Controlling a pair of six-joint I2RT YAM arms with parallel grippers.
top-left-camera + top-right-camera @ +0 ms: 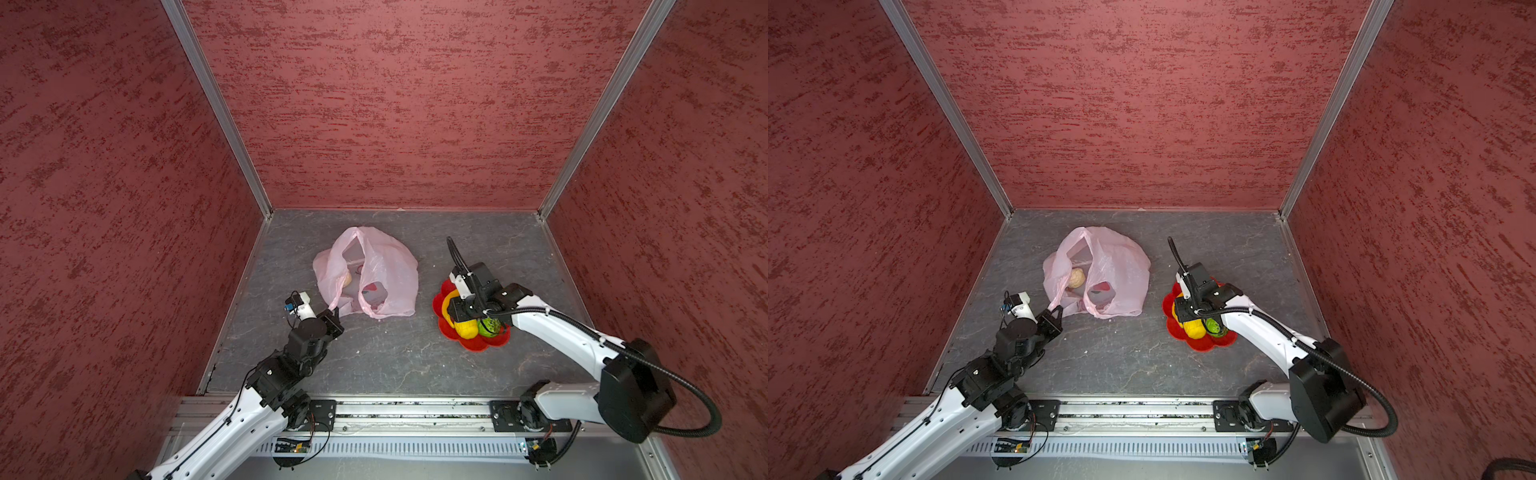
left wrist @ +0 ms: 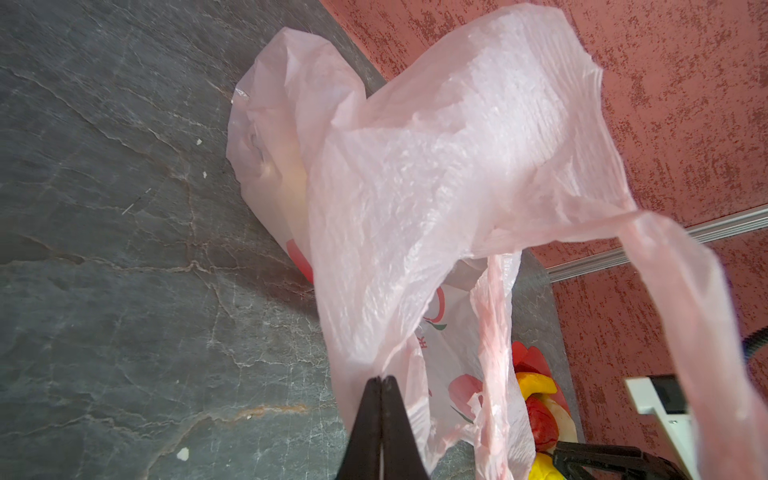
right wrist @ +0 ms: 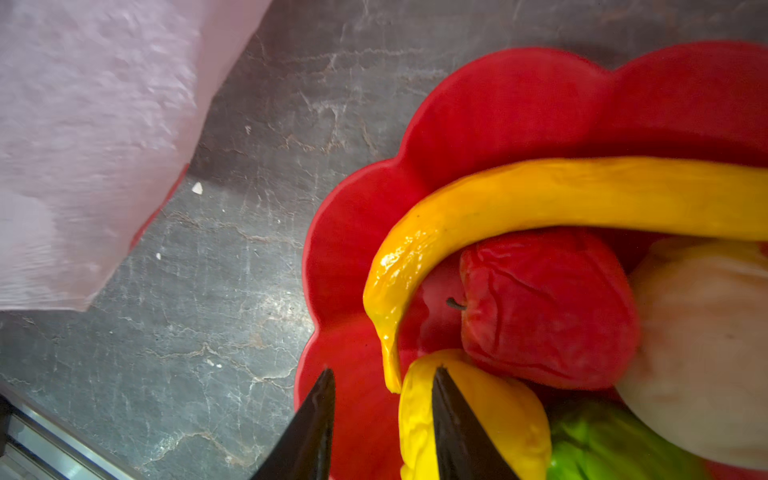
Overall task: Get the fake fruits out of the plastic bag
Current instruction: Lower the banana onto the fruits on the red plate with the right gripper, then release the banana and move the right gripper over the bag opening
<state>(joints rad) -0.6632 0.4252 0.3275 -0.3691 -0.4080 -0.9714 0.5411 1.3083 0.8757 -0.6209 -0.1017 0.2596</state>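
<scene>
The left gripper (image 2: pixel 380 380) clamps the plastic bag (image 2: pixel 415 187); the right gripper (image 3: pixel 384 371) stands open; only top views plainly show the beige fruit (image 1: pixel 1076 277) inside.

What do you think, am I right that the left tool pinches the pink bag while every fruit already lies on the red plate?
Not quite. The left tool does pinch the plastic bag, but not every fruit lies on the red plate: a top view shows one beige fruit still inside the bag.

top views look down; close wrist views share plastic bag (image 2: pixel 436 187)
</scene>
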